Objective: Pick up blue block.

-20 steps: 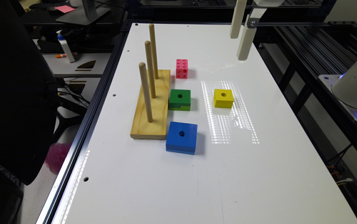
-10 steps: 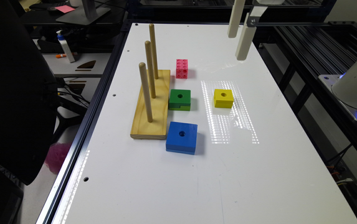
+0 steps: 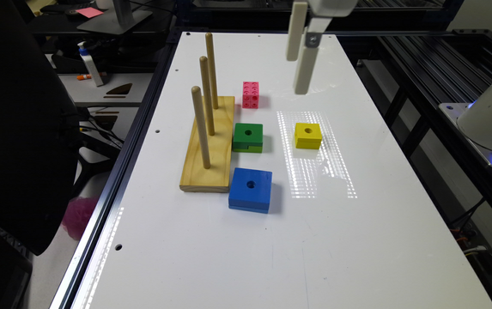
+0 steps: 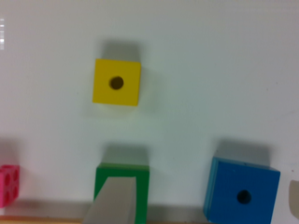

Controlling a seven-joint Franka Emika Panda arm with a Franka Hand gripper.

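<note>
The pincer [image 3: 300, 75] hangs high over the far part of the worktop [image 3: 357, 240], its two pale fingers [image 3: 306, 71] pointing down and standing apart, with nothing between them; in the wrist view one finger [image 4: 113, 201] crosses in front of the green block and a second shows at the frame's edge, so the jaws are wide open and empty.

The blue block [image 3: 250, 189] lies flat on the worktop, well apart from the pincer and nearer the camera in the exterior view; it sits just beside the near corner of the wooden base [image 3: 217, 154], on the exterior view's right of it (whether the two touch I cannot tell). Its round centre hole faces up; in the wrist view the blue block [image 4: 242, 190] shows in part, hole included.

The green block [image 3: 248, 137] rests beyond the blue one, close against the base's long edge; a notch shows along its lower front edge. The yellow block [image 3: 308, 135] lies to the exterior view's right of the green one, apart from it, on a patch of reflected light; from the wrist it appears square-on [image 4: 117, 82]. The pink brick [image 3: 250, 94] stands farther back, near the far end of the base; the wrist view catches part of it [image 4: 9, 185].

Three upright pegs [image 3: 205, 96] rise in a row from the base, all bare.
</note>
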